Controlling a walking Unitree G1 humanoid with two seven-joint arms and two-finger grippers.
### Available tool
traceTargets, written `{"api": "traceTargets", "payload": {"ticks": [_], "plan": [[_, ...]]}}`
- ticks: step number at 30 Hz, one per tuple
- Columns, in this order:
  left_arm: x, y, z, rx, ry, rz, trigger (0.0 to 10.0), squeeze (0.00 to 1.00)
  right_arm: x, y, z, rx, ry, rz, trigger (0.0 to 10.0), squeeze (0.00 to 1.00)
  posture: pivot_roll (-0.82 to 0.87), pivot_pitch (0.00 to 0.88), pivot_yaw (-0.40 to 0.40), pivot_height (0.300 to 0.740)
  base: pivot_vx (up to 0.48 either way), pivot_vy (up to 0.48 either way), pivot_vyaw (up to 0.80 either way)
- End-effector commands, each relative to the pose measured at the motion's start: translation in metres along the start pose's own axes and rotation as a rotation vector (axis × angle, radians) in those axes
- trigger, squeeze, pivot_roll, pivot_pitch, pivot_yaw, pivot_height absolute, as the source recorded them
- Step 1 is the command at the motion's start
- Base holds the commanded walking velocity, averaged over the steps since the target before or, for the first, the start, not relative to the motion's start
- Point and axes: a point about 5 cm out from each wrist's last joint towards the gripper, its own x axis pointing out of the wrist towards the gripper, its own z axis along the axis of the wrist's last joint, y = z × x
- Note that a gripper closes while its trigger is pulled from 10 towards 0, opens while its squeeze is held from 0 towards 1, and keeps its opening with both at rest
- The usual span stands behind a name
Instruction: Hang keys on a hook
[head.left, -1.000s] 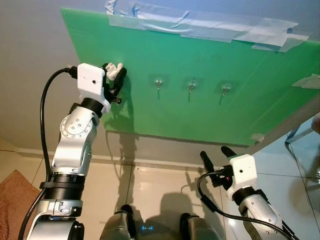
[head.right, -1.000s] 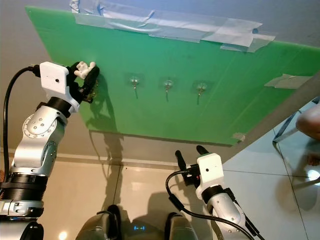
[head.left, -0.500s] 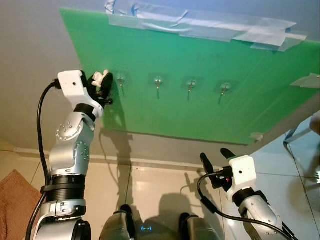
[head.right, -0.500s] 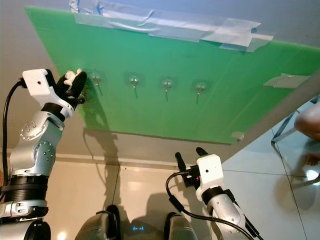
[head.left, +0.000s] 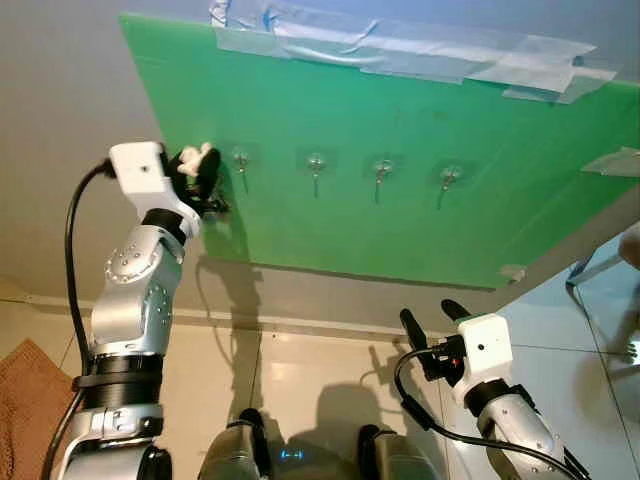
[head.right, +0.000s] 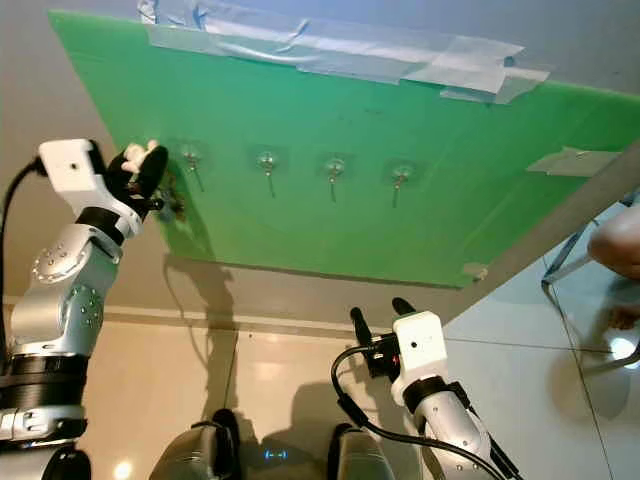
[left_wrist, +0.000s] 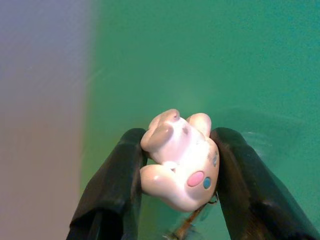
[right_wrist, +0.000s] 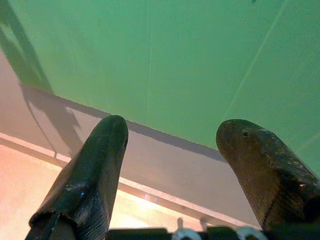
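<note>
Taped to the grey wall, a green plastic board (head.left: 420, 170) carries four small clear hooks, and the left gripper (head.left: 200, 172), clenched on the pale pink figurine keychain (left_wrist: 180, 165), sits just beside the leftmost hook (head.left: 241, 158), keys not yet hung, while the right gripper (head.left: 428, 318) waits released.

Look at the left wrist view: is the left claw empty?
No, the left claw is clamped on a pale figurine keychain in front of the green board.

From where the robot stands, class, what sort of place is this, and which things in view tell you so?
Probably a room in a home set up for practice: a green board taped to a plain wall, a row of hooks on it, and a glossy tiled floor below. The left gripper holds a pale keychain figure near the board.
</note>
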Motion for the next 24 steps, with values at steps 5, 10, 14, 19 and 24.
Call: {"api": "traceTargets", "payload": {"ticks": [5,10,14,19,24], "plan": [[-0.009,-0.027,0.006,0.179,-0.018,-0.190,0.0,0.00,-0.004,0.001,-0.004,0.004,0.021,-0.005,10.0,0.00,-0.21,0.222,-0.033,0.740,0.000,0.000,0.00],[-0.014,-0.037,0.008,0.232,-0.030,-0.244,0.0,0.00,-0.004,0.002,-0.004,0.009,0.021,-0.008,10.0,0.00,-0.21,0.222,-0.030,0.740,0.000,0.000,0.00],[-0.015,-0.046,0.012,0.282,-0.062,-0.281,0.0,0.00,-0.004,0.002,-0.005,0.011,0.022,-0.007,10.0,0.00,-0.21,0.222,-0.030,0.740,0.000,0.000,0.00],[-0.008,-0.055,0.017,0.342,-0.129,-0.320,0.0,0.00,-0.004,0.002,-0.005,0.012,0.022,-0.003,10.0,0.00,-0.20,0.225,-0.033,0.740,0.000,0.000,0.00],[0.003,-0.053,0.016,0.377,-0.152,-0.320,0.0,0.00,-0.003,0.002,-0.005,0.009,0.021,-0.002,10.0,0.00,-0.21,0.224,-0.037,0.740,0.000,0.000,0.00]]}}
